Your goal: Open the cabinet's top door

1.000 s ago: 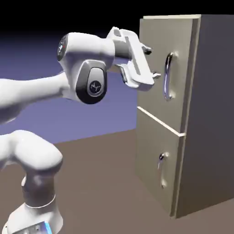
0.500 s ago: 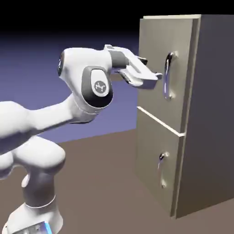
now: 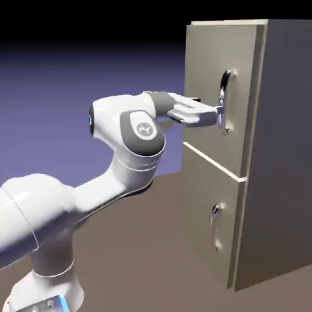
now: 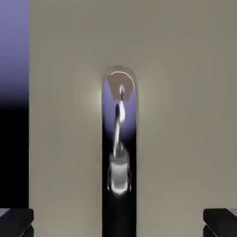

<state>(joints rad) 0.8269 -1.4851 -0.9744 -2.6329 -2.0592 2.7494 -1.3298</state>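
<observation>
The end effector was spread wide, level, with the top door's handle dead ahead, its long axis upright and centred between the fingertips.

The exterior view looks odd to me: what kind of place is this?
Probably a computer-rendered test scene, not a real room. A lone beige cabinet stands on a bare brown floor against a plain blue-violet backdrop, and a smooth white robot arm reaches toward it.
</observation>
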